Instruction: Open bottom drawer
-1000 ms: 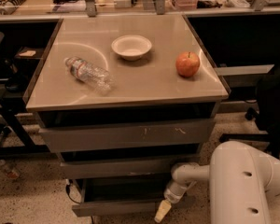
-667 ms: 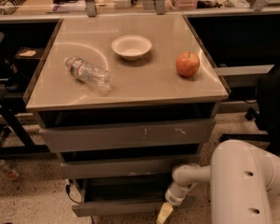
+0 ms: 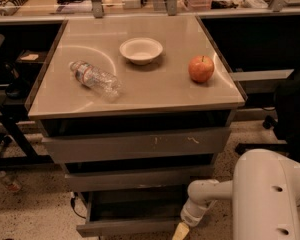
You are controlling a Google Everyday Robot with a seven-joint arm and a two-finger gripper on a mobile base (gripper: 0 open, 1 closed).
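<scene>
The bottom drawer (image 3: pixel 129 227) is the narrowest of three grey drawers under the table. It stands partly pulled out, and its shallow dark tray (image 3: pixel 135 208) shows behind the plain front. My gripper (image 3: pixel 181 230) is at the drawer front's right end, at the bottom edge of the camera view. It hangs from my white arm (image 3: pixel 205 194), which reaches in from the right. The white body and a yellowish tip of the gripper show.
Above are the mid-sized drawer (image 3: pixel 140 178) and the widest, scratched drawer (image 3: pixel 135 144). On the table top (image 3: pixel 155 91) lie a plastic bottle (image 3: pixel 95 78), a white bowl (image 3: pixel 141 50) and a red apple (image 3: pixel 201 68). Black chair legs (image 3: pixel 270 134) stand to the right.
The bottom drawer's front and my gripper have shifted slightly lower in the view, toward the camera. The things on the table have not moved.
</scene>
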